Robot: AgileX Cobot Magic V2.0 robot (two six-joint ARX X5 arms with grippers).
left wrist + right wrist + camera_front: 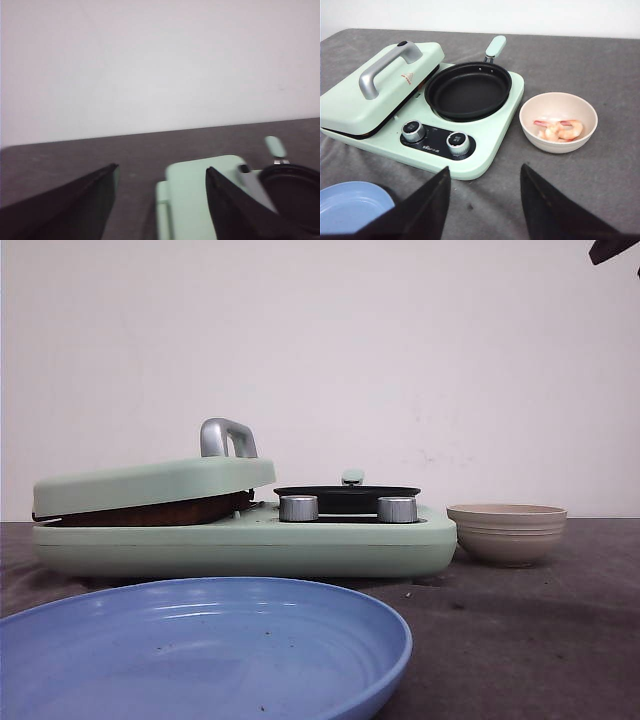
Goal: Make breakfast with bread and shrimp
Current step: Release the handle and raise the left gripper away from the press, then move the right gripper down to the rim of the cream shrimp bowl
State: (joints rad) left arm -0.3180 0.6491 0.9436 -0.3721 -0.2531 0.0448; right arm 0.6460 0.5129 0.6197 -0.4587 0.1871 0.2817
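The bread is not plainly in view. A brown strip (pixel 150 512) shows in the gap under the nearly closed mint-green lid (pixel 150 483) of the breakfast maker (pixel 485 150); I cannot tell whether it is bread. Shrimp (pixel 560 129) lie in a beige bowl (pixel 530 131) to the right of the maker. The bowl also shows in the front view (pixel 506 535). My left gripper (pixel 161 167) is open and empty, short of the lid (pixel 200 190). My right gripper (pixel 485 167) is open and empty, above the table in front of the maker.
An empty black pan (pixel 468 91) sits on the maker's right half behind two knobs (pixel 413 130). The lid has a grey handle (pixel 227 437). An empty blue plate (pixel 200 650) lies at the front left. A dark arm part (pixel 612 249) shows at the top right.
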